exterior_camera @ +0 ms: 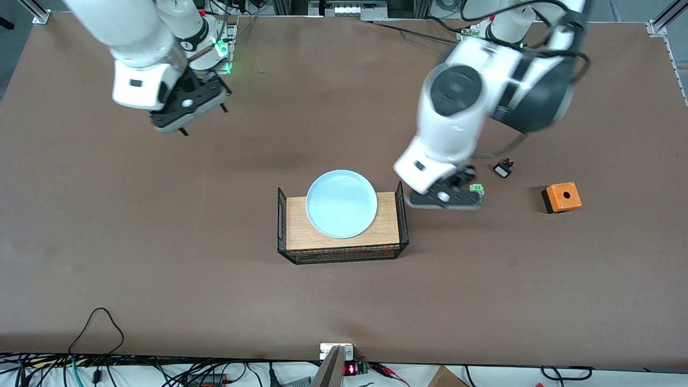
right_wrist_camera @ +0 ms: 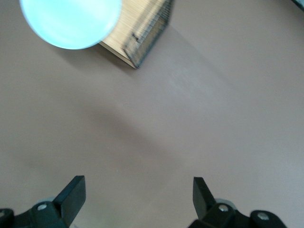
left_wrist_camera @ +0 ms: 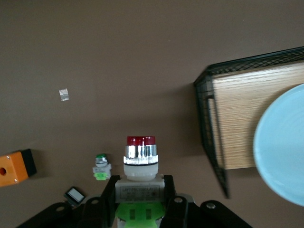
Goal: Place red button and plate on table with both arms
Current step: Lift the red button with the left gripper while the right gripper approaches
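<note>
The red button (left_wrist_camera: 140, 156), with its red cap, white body and green block, is gripped by my left gripper (left_wrist_camera: 140, 190), which is shut on its body. This gripper (exterior_camera: 446, 198) hangs over the table (exterior_camera: 161, 242) beside the rack's end toward the left arm, and it hides the button in the front view. The pale blue plate (exterior_camera: 341, 203) lies on the rack's wooden top and also shows in the left wrist view (left_wrist_camera: 285, 147) and the right wrist view (right_wrist_camera: 71, 21). My right gripper (exterior_camera: 205, 120) is open and empty (right_wrist_camera: 137, 194), high over bare table near its base.
The wire-sided rack (exterior_camera: 392, 226) stands mid-table. A similar switch with no red cap (exterior_camera: 477, 188) (left_wrist_camera: 101, 167), a small black part (exterior_camera: 503, 169) and an orange box with a hole (exterior_camera: 561, 197) lie on the table toward the left arm's end.
</note>
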Robot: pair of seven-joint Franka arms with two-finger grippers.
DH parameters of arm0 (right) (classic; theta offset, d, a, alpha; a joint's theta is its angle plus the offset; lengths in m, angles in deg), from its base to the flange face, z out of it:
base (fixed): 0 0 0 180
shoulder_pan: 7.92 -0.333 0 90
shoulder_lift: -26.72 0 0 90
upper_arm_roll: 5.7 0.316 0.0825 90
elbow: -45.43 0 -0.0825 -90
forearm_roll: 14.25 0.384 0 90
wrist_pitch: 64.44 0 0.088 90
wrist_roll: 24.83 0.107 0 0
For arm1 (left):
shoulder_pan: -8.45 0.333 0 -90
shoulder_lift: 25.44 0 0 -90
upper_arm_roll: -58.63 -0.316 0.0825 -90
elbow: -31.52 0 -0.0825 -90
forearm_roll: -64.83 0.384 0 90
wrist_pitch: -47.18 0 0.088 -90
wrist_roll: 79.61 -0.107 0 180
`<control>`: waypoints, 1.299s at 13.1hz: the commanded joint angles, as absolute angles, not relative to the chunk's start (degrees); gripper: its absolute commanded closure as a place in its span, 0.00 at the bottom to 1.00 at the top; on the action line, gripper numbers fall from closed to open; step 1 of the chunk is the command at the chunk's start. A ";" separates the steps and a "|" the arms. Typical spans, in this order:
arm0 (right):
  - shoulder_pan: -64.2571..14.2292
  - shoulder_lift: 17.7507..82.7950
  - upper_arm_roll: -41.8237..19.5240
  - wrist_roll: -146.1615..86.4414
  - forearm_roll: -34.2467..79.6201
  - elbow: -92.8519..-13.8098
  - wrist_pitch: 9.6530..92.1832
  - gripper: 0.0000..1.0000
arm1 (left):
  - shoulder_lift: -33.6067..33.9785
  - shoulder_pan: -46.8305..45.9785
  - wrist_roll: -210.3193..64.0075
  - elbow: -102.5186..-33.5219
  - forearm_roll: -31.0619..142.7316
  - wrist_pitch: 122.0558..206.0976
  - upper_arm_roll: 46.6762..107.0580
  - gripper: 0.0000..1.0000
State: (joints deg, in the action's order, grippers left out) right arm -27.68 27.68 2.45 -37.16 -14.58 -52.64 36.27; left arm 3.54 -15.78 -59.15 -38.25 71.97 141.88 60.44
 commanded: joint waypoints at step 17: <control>-47.47 57.12 1.42 -41.37 -32.60 -45.28 70.64 0.00 | 2.69 12.05 -96.92 -87.64 69.92 201.30 61.18 0.77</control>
State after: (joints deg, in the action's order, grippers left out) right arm -46.09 55.97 2.25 -43.39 -30.05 -46.64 69.55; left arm 5.55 10.84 -95.16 -80.54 70.36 194.24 60.46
